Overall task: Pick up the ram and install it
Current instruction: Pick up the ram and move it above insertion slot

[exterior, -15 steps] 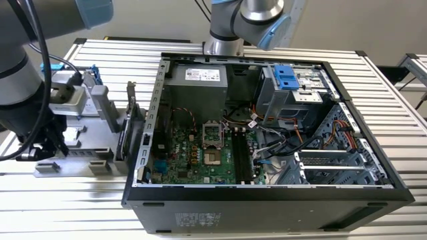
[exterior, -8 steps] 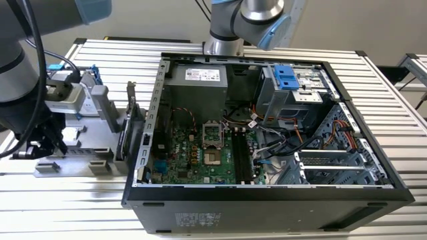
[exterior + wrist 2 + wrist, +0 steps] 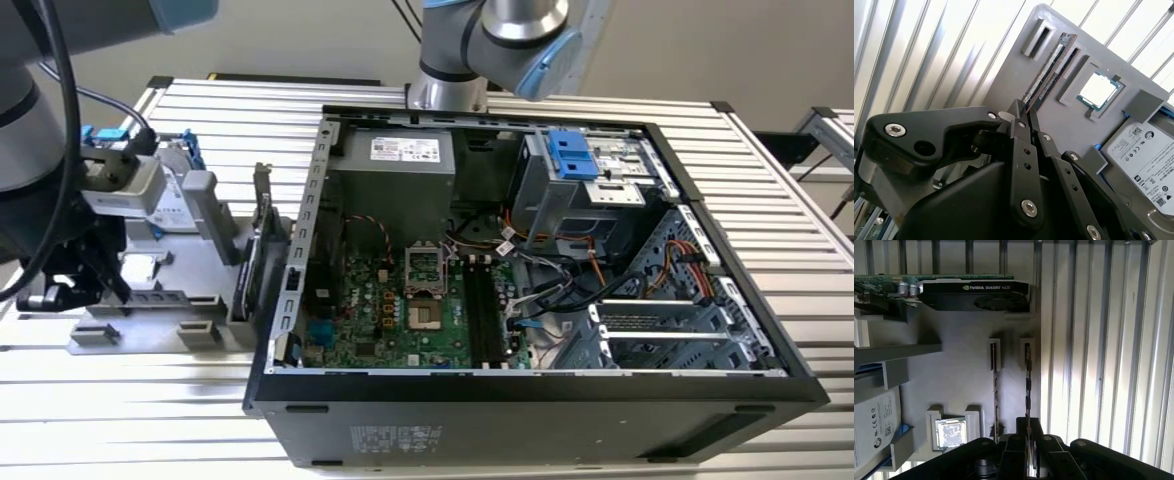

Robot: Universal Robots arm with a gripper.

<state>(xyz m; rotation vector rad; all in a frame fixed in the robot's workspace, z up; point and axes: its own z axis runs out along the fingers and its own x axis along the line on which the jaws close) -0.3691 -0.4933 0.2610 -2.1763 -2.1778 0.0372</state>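
The tool (image 3: 1028, 422) is drawn narrow and closed on the ram (image 3: 1027, 385), one finger on each flat face at one end of the stick. The ram is held on edge above the gray holder (image 3: 954, 385), lifted out of the slot nearest the holder's rim, just beside the bare slats of the tabletop (image 3: 1104, 365). A second stick (image 3: 995, 390) stands parallel in the next slot, close by but apart from the fingers. In both wrist views a processor chip (image 3: 950, 434) lies flat in a square pocket beyond that stick, and a drive (image 3: 874, 420) sits further along the holder. A graphics card (image 3: 974, 292) stands across the far ends of the two slots. In the exterior view the holder lies at that view's left, beside the open case (image 3: 534, 400), whose motherboard (image 3: 387, 310) faces up.
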